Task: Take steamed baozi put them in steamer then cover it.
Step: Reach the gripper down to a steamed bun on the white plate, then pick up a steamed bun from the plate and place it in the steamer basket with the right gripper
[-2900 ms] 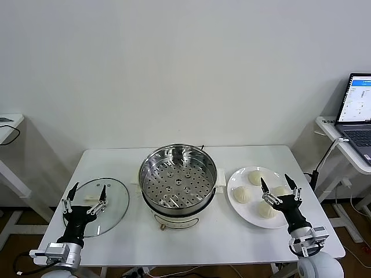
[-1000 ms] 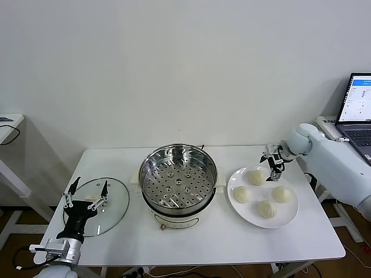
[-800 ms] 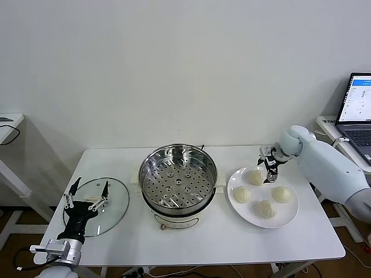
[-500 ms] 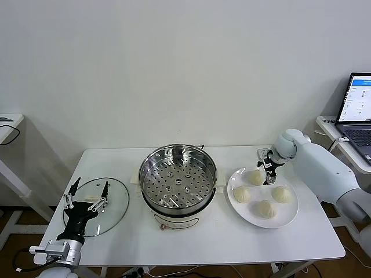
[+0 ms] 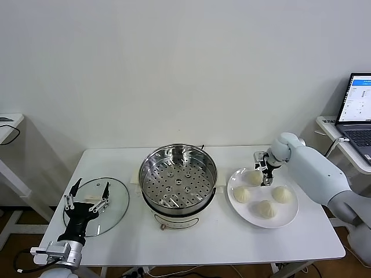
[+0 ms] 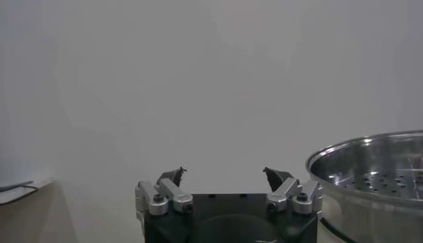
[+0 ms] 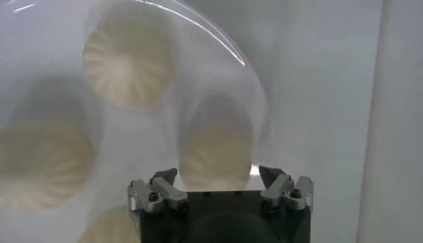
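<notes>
Four creamy-white baozi lie on a white plate (image 5: 289, 211) right of the steamer (image 5: 177, 177), whose shiny perforated basket holds nothing. My right gripper (image 5: 264, 169) is open and hangs just over the far baozi (image 5: 254, 178). In the right wrist view that baozi (image 7: 215, 146) lies between the open fingers of the right gripper (image 7: 217, 174), with other baozi (image 7: 129, 63) beside it on the plate (image 7: 158, 125). My left gripper (image 5: 87, 197) is open and empty over the glass lid (image 5: 114, 202) at the table's left. It shows open in the left wrist view (image 6: 223, 173), with the steamer (image 6: 370, 172) beyond.
The steamer stands on a cream pot base (image 5: 174, 219) mid-table. A laptop (image 5: 359, 107) sits on a side table at the far right. Another side table (image 5: 8, 123) is at the far left.
My right arm has risen from the table's front right and swung over the plate's far side, then crept left and down toward the far baozi. The left gripper rose slightly.
</notes>
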You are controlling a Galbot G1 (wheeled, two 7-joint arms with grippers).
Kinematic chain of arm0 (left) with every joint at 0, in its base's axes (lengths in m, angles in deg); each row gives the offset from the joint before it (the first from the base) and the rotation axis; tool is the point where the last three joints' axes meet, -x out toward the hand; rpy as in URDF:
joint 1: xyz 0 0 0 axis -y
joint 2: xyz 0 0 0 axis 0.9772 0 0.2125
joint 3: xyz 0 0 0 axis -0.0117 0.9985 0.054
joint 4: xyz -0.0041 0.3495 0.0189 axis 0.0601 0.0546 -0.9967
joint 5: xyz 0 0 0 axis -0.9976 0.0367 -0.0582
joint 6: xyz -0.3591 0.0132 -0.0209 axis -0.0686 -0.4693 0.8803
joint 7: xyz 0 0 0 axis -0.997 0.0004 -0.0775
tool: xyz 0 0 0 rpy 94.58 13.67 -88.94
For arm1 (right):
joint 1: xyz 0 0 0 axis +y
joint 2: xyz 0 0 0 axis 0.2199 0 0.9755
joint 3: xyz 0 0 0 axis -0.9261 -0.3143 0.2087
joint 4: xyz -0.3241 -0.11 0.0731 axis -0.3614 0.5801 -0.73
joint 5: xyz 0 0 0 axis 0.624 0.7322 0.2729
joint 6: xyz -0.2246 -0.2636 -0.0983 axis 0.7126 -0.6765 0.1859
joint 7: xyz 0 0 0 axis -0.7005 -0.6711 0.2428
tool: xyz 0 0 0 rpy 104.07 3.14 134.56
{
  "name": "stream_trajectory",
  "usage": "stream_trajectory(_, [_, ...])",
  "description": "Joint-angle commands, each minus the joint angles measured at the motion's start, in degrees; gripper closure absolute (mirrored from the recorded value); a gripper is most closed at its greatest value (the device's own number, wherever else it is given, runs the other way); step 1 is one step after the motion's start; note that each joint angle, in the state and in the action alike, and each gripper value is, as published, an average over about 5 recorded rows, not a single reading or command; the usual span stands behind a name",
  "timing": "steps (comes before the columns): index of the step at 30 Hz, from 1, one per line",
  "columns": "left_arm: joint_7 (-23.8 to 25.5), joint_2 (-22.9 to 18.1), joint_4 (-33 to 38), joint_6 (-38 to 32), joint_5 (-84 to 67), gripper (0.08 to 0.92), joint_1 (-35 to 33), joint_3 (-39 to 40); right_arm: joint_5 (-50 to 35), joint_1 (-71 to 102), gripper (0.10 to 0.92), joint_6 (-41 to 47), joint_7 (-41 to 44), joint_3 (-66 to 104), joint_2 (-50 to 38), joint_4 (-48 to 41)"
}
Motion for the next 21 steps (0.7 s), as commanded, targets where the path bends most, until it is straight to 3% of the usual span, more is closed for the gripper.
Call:
stream_trajectory(1, [0.0, 0.0, 0.0, -0.1, 0.0, 0.177, 0.0, 0.0, 0.4, 0.1, 0.249, 0.0, -0.2, 0.3, 0.4, -0.5])
stream_trajectory(6, [-0.1, -0.1, 0.1, -0.1, 0.0, 0.177, 0.0, 0.2, 0.8, 0.2, 0.310, -0.2, -0.3, 0.5, 0.4, -0.4])
stream_trajectory(15, [-0.2, -0.2, 0.3, -0.1, 0.0, 0.177, -0.1, 0.3, 0.5, 0.2, 0.321, -0.7, -0.4, 0.7, -0.1, 0.5])
stream_trajectory(21, [-0.3, -0.1, 0.8, -0.1, 0.0, 0.177, -0.5, -0.1, -5.5, -2.7, 0.330, -0.6, 1.1, -3.7, -5.8, 8.0])
